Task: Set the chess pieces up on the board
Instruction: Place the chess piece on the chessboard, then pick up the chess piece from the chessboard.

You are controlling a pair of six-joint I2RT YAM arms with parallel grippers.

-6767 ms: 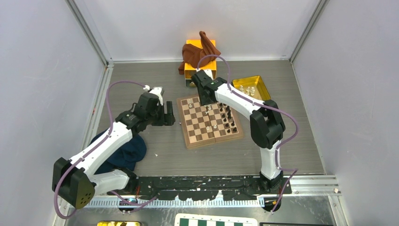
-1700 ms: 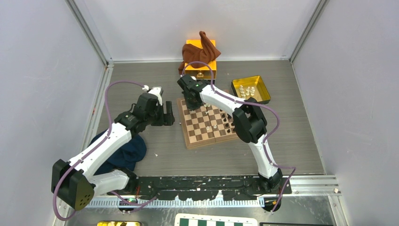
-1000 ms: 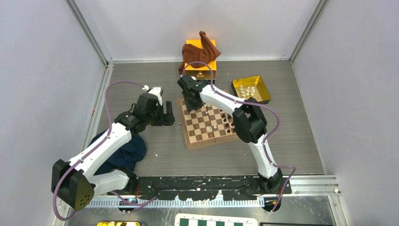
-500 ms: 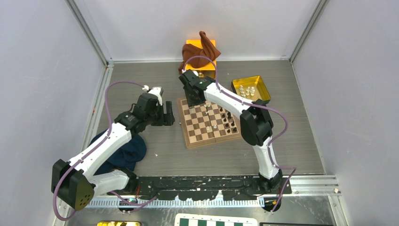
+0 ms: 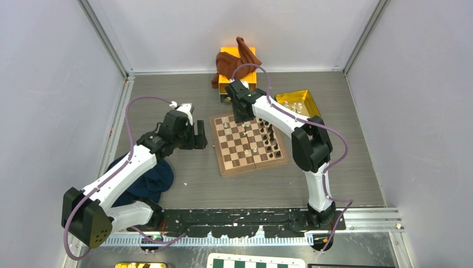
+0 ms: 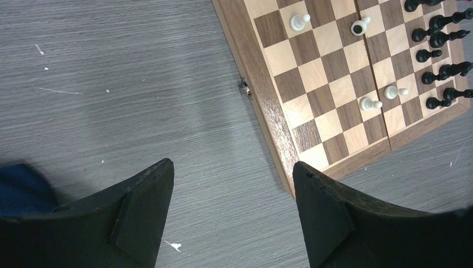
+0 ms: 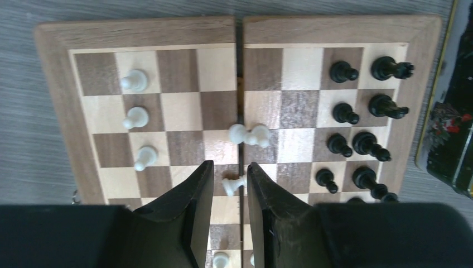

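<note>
Fingers are held slightly apart on the right gripper [image 7: 230, 166] above a little cream-white pawn [image 7: 233, 185], likely to grab it, and spread wide on the waiting left gripper [image 6: 231, 166].

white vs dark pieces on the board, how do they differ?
Dark pieces stand packed in two rows along one edge; white pieces are scattered across the rest. Dark pieces look upright; at least one white piece lies tipped at the centre seam. Both sit on the board.
</note>
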